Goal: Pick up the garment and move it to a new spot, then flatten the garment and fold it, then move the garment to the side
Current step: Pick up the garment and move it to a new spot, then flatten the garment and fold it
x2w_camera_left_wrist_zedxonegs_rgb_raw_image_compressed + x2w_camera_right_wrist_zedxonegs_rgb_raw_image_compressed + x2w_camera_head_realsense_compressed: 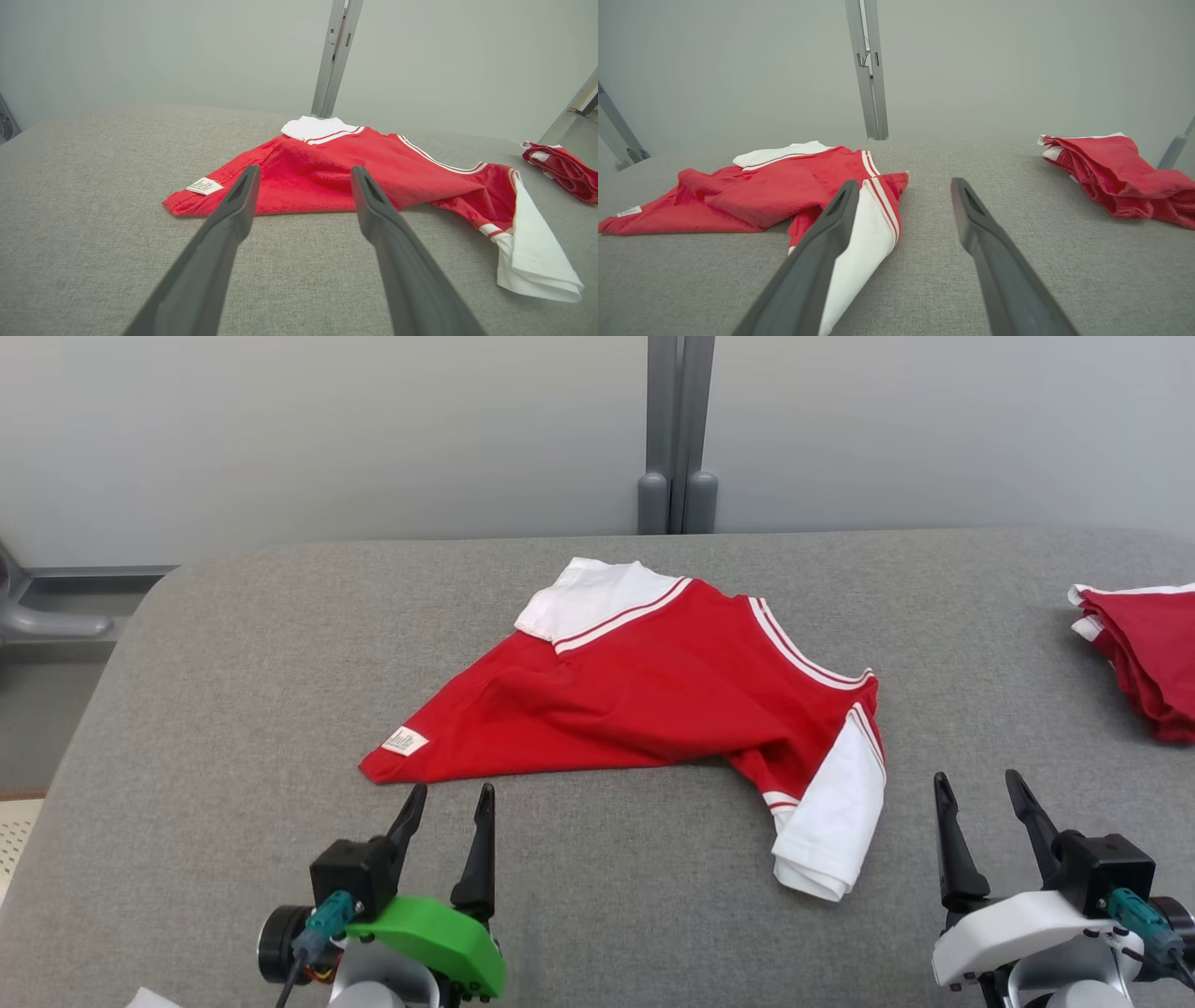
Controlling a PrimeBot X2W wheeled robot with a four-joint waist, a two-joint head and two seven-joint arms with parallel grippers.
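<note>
- Red garment (644,691) rumpled mid-tabletop (233,709); bundle (1148,653) at 3 o'clock.
- Left gripper (453,791) at 7, right gripper (976,777) at 5 o'clock, both wide, empty.

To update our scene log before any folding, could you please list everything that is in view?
garment: one, red with white sleeves, crumpled at the table's middle
hem label: one, white, on the garment's left corner
clothes bundle: one, red and white, at the table's far right
table: one, grey fabric top, under everything
post: one, grey metal, behind the table
left pincer: one, dark fingers, green mount, open, near the hem
right pincer: one, dark fingers, white mount, open, beside the white sleeve
</note>
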